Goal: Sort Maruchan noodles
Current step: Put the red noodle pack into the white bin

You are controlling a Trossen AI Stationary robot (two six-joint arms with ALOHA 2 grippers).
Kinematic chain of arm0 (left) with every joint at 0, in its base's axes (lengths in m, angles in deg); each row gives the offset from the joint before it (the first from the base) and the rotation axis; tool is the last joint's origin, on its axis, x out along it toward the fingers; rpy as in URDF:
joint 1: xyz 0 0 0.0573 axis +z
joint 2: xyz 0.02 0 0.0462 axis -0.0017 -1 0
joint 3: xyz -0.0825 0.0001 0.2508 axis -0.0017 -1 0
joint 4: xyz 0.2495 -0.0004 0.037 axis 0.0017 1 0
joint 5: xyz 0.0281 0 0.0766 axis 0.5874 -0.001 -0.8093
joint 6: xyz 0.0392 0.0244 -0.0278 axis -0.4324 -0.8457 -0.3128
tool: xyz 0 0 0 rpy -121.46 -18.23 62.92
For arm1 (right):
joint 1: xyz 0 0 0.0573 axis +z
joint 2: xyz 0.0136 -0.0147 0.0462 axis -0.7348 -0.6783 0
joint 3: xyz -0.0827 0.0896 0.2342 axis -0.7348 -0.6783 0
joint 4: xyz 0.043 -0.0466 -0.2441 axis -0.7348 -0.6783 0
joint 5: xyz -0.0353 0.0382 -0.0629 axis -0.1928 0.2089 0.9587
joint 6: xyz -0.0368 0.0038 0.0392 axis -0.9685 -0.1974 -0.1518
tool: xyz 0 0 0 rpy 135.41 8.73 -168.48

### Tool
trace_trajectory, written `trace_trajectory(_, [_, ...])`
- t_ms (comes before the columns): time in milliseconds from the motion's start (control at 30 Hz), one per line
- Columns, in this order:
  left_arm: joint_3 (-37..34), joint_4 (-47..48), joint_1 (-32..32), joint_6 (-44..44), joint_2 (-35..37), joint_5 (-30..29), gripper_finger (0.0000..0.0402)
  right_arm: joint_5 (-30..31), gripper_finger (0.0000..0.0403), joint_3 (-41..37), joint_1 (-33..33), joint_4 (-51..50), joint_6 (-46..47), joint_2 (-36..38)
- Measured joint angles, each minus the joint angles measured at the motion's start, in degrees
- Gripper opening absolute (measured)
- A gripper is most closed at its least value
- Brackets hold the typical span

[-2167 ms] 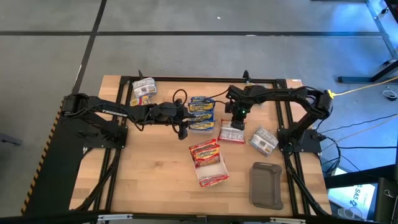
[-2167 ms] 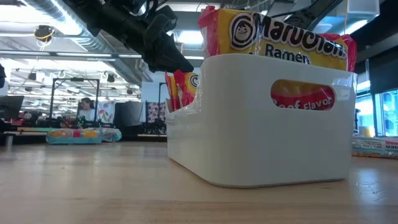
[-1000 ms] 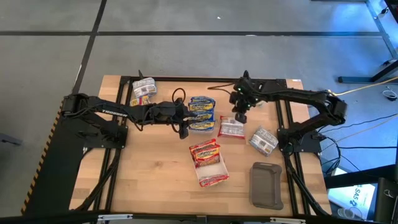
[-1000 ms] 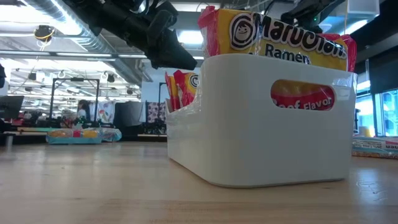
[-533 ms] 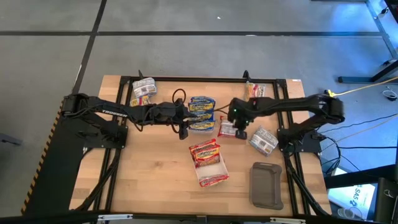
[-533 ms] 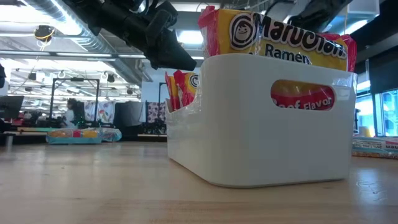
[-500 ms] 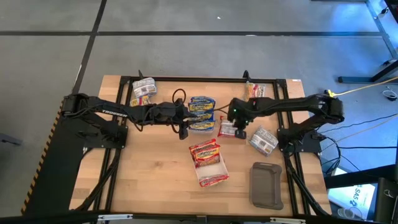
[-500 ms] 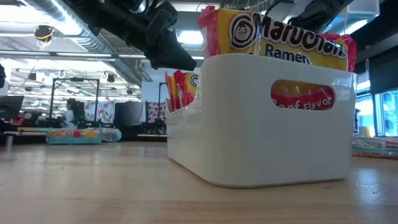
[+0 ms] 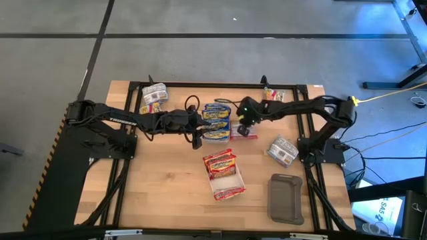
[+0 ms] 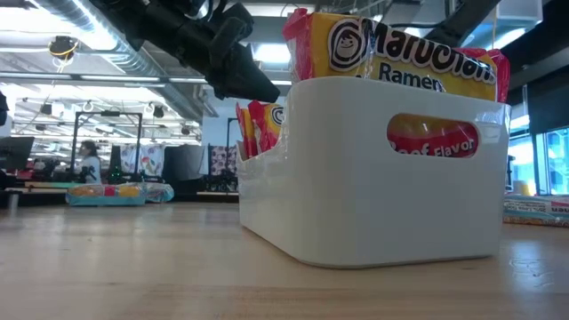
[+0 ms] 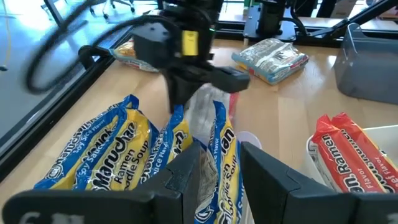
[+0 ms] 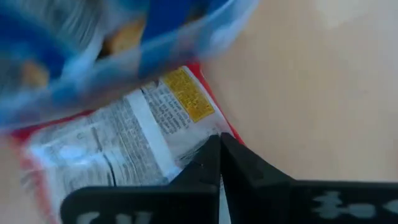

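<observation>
Pale wood planks form the table [image 9: 167, 180] in the high view, set on a grey floor. Taking the blue-yellow noodle packets [image 9: 216, 122] as the landmark, the left gripper [image 9: 198, 135] sits at their left edge with its jaws partly apart around a packet edge. The right gripper [image 9: 244, 125] sits just to their right, jaws pressed together on the white-and-red packet [image 9: 242, 131]. Below the landmark stands the white tray [image 9: 225, 181], holding red-orange packets [image 9: 220, 163]. A dark grey tray [image 9: 285, 198] lies farther right of the white one, and a silver-grey packet lies between it and the right gripper.

In the low view, the white tray [image 10: 373, 169] fills the foreground, hiding the blue-yellow packets; a person [image 10: 89, 158] shows far off in the room.

The left wrist view shows the left fingers [image 11: 186, 174] straddling a blue-yellow packet [image 11: 205, 155], with the right gripper [image 11: 186, 102] just beyond.

The right wrist view shows the right fingers [image 12: 214, 162] closed on the white-and-red packet [image 12: 118, 149], a blurred blue packet [image 12: 93, 56] beside it.
</observation>
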Motion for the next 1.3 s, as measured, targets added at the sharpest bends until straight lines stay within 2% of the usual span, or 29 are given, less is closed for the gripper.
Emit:
trace_trajectory(133, [0.0,0.0,0.1,0.0,0.0,-0.2,0.0106,4.6,0.0003,4.8,-1.0,0.0,-0.5,0.1])
trace_trajectory(300, [2.8,3.0,0.1,0.1,0.0,0.6,0.0106,9.7,0.0003,8.0,-0.3,-8.8,-5.5,6.0])
trace_trajectory(400, [7.2,7.1,0.1,-0.2,-1.2,1.4,0.0106,7.8,0.0003,5.7,0.6,-11.0,-5.5,12.6])
trace_trajectory(500, [13.2,13.9,0.4,-1.8,-4.2,2.0,0.0105,6.2,0.0003,-0.1,2.2,-11.0,-4.0,20.1])
trace_trajectory(700, [30.8,25.4,3.3,-4.3,-17.2,7.8,0.0105,5.3,0.0003,-13.2,4.1,-3.1,0.7,36.7])
trace_trajectory(867, [46.5,34.5,5.6,-4.5,-28.8,10.9,0.0105,5.1,0.0003,-17.0,4.0,-0.4,1.9,46.4])
trace_trajectory(1100, [61.5,34.5,8.1,-3.3,-43.1,13.2,0.0105,5.9,0.0003,-17.1,4.0,-0.4,-1.0,51.8])
trace_trajectory(1300, [67.1,35.1,8.9,0.0,-52.7,22.7,0.0105,5.3,0.0003,-17.5,4.0,-0.5,-1.1,51.1])
